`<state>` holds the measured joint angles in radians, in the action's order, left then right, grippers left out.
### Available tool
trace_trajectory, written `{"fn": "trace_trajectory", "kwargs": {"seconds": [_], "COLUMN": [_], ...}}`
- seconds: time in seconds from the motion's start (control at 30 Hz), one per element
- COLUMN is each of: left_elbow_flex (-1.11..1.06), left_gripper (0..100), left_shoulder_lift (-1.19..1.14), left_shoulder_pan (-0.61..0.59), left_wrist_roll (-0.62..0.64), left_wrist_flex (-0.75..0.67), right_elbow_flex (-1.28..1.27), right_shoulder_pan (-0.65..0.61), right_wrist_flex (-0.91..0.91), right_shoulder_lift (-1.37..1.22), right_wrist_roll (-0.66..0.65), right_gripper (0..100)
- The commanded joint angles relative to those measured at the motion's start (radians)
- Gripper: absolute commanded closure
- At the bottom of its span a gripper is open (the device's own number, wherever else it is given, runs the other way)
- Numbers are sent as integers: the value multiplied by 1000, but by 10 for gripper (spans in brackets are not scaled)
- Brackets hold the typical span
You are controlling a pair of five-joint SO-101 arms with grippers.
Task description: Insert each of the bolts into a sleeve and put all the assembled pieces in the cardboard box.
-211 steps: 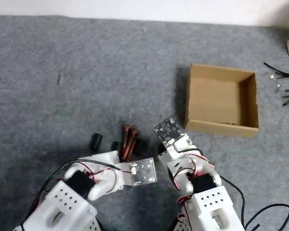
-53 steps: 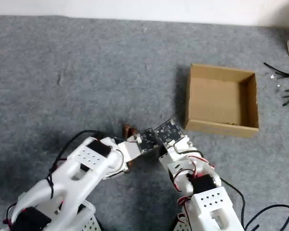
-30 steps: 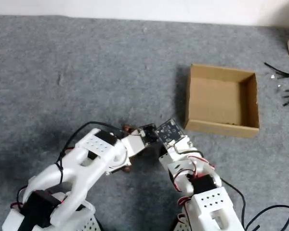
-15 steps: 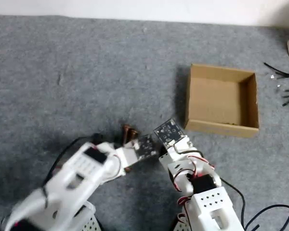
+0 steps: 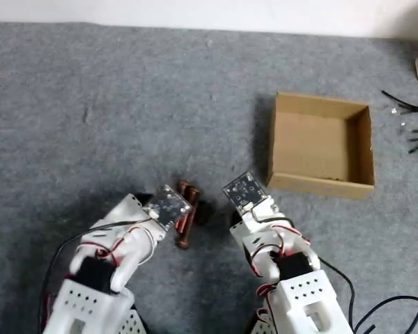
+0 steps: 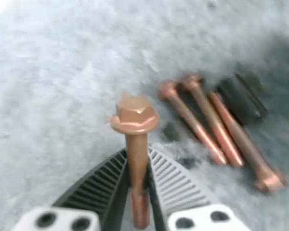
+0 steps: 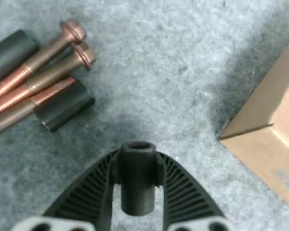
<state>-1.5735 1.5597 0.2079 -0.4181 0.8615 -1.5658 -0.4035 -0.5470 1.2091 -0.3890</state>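
While the right arm rests at the near edge of the tabletop (image 5: 70, 104) and the left arm moves, each holds one half of a pair.

Left arm (image 5: 118, 243): the left gripper (image 6: 137, 156) has its jaws clenched on a copper bolt (image 6: 135, 118). It is gripped by the shank, with the flanged head out past the jaw tips and the threaded end back toward the wrist.

Middle, between the arms and near that same edge: three loose bolts (image 6: 214, 130) lie side by side, touching and roughly parallel. Two heads point one way, the third the other. Two loose sleeves (image 7: 62, 107), black, lie against them. I cannot tell whether any shank enters one.

Right arm (image 5: 279, 250): the right gripper (image 7: 137, 160) has its jaws clamped round a black sleeve (image 7: 137, 192). Its open bore faces out beyond the tips.

Relation that matters: the held bolt lies left of the held sleeve, and the two are near but apart. The bolt's long axis must line up with the bore. My judgement is that the threaded end sits buried between the jaws, so entry may be awkward without a re-grip.

Cardboard box (image 5: 320, 142): right of middle, toward the right edge, open top. Its bare floor shows, with no assembled piece in it yet. The right arm is the nearer one.

Right edge: a few thin black bits (image 5: 411, 129).
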Motion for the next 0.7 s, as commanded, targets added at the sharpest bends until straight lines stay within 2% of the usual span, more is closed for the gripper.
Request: {"fn": "trace_trajectory", "kwargs": {"seconds": [0.0, 0.13, 0.3, 0.5, 0.67], "left_elbow_flex": [-25, -76, -124, -124, -124], "left_gripper": [994, 991, 990, 990, 990], "left_shoulder_lift": [147, 289, 254, 254, 254], "left_shoulder_pan": [-45, -93, -131, -133, -133], "left_wrist_roll": [60, 118, 170, 175, 175], "left_wrist_flex": [-26, -41, -206, -209, -209], "right_elbow_flex": [15, 4, -87, -196, -206], "right_shoulder_pan": [8, 7, 2, 2, 7], "right_wrist_flex": [28, 61, 243, 489, 519], "right_shoulder_lift": [19, 21, 21, 21, 21], "right_wrist_roll": [8, 8, 8, 8, 8], "right_gripper": [994, 990, 989, 989, 989]}}
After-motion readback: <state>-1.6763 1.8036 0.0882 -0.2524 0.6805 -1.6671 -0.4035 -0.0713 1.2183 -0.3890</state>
